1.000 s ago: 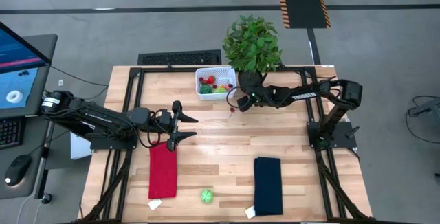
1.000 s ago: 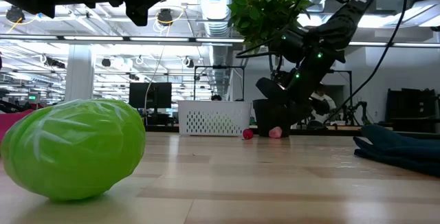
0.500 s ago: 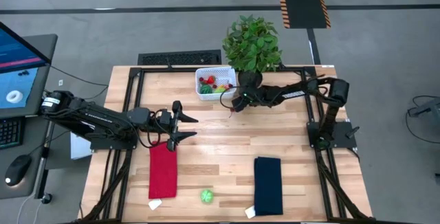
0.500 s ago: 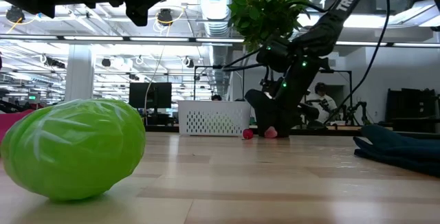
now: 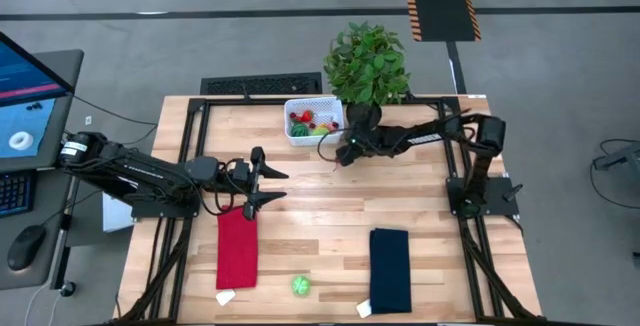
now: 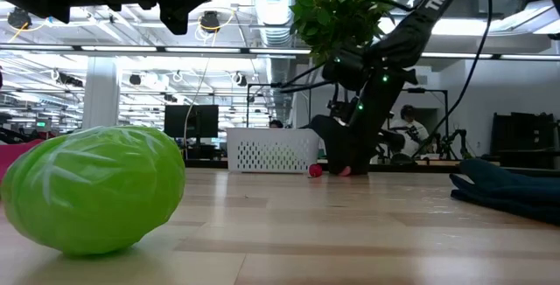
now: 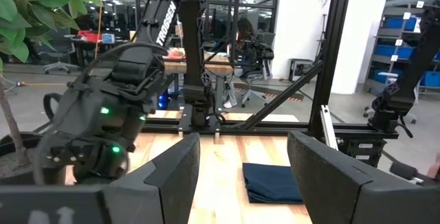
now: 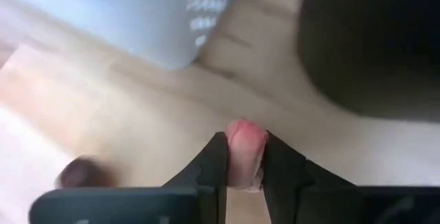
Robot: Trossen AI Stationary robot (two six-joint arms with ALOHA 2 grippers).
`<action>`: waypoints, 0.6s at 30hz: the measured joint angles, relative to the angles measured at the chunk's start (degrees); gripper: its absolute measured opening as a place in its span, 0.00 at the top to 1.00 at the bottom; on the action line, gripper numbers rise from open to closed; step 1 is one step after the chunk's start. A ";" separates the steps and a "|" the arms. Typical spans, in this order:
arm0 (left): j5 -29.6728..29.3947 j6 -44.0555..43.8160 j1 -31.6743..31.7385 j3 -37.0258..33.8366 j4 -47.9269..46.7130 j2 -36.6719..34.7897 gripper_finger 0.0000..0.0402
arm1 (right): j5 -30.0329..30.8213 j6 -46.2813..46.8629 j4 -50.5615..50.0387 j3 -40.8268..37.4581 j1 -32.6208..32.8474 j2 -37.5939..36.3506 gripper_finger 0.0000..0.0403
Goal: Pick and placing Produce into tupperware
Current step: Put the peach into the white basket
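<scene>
My right claw (image 8: 242,161) is down at the table, pinched on a small pink piece of produce (image 8: 245,150) held between my fingertips, low so I can lift it cleanly. The white tupperware (image 5: 313,121) sits just beyond and beside my claw, already holding several pieces. A small red piece (image 6: 315,170) lies just beside. My left claw (image 5: 262,177) waits well apart, fingers spread, holding nothing

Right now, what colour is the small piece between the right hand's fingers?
Pink; the small piece shows best in the right wrist view.
</scene>
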 joint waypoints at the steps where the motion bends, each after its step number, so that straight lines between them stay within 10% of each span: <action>1: 0.00 0.00 0.00 0.00 0.00 0.00 0.48 | 0.44 -0.02 -0.01 -0.01 0.80 0.02 0.77; 18: 0.00 -0.31 0.00 0.02 -0.07 0.00 0.48 | 11.36 -0.26 -0.65 -0.20 14.22 -5.87 0.75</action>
